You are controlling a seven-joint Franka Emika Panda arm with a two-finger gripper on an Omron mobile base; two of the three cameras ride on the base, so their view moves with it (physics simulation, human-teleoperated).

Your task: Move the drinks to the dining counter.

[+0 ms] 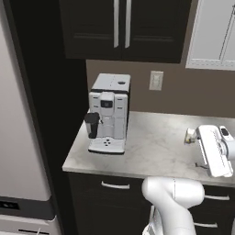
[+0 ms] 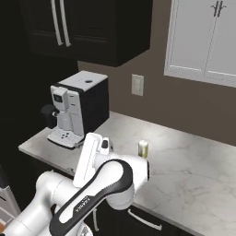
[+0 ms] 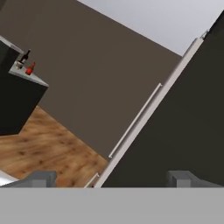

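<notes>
Gleaming marbled worktop (image 1: 156,147) with coffee machine (image 1: 109,113); dark cabinets (image 1: 124,27) above

Base views flanking coffee machine (image 1: 109,114); hand view tilted.

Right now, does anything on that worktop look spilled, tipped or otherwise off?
Nothing stands out. The coffee machine stands upright on the marbled worktop, a dark-lidded milk container at its left side, and a small whitish glass stands upright near the wall. No spill shows. The tool is open and holds nothing.
</notes>
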